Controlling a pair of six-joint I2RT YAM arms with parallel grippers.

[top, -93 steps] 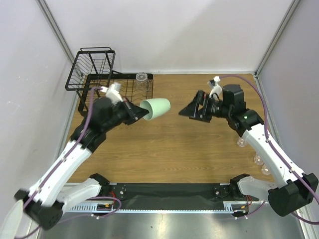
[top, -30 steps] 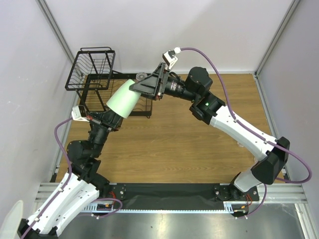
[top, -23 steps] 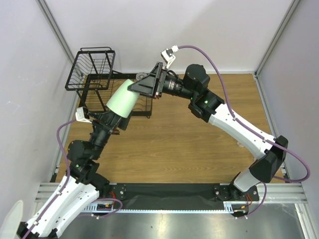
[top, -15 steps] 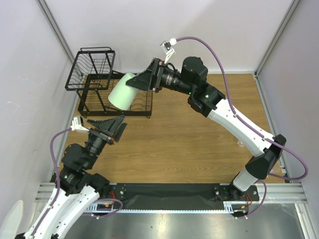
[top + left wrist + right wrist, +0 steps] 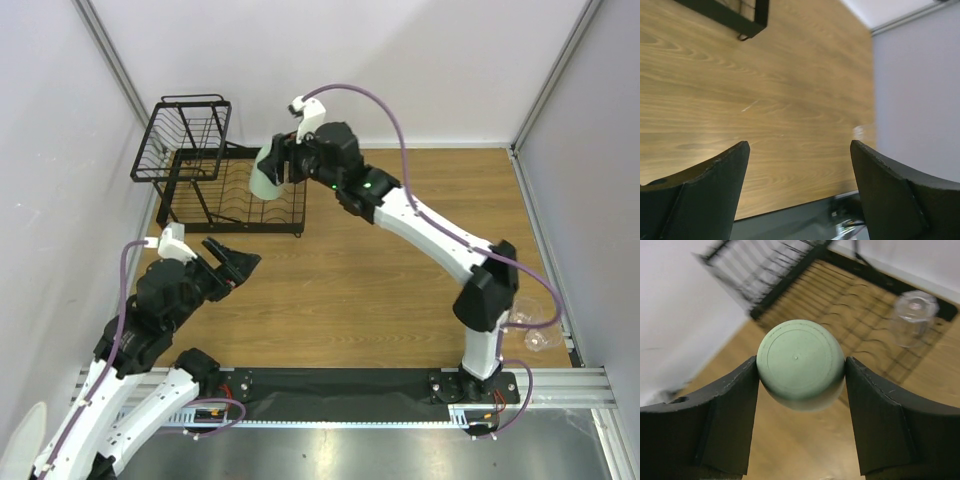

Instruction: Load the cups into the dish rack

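My right gripper [image 5: 268, 172] is shut on the pale mint-green cup [image 5: 264, 174] and holds it above the right part of the black wire dish rack [image 5: 183, 160]. In the right wrist view the cup's base [image 5: 801, 357] faces the camera, pinched between both fingers [image 5: 727, 405], with the rack's slotted tray [image 5: 840, 295] below. A clear glass cup [image 5: 914, 317] stands in that tray. My left gripper [image 5: 238, 262] hangs open and empty over the wood in front of the rack; its wrist view shows a wide gap [image 5: 799, 145] and the rack's corner [image 5: 747, 17].
Clear glass cups [image 5: 530, 322] lie on the table at the far right, beside the right arm's base. The raised wire basket [image 5: 186, 130] stands at the back left against the wall. White walls close in the table on three sides.
The left gripper opened, let go of the mint-green cup and drew back toward the near left. The right arm swung the cup left and back over the rack.
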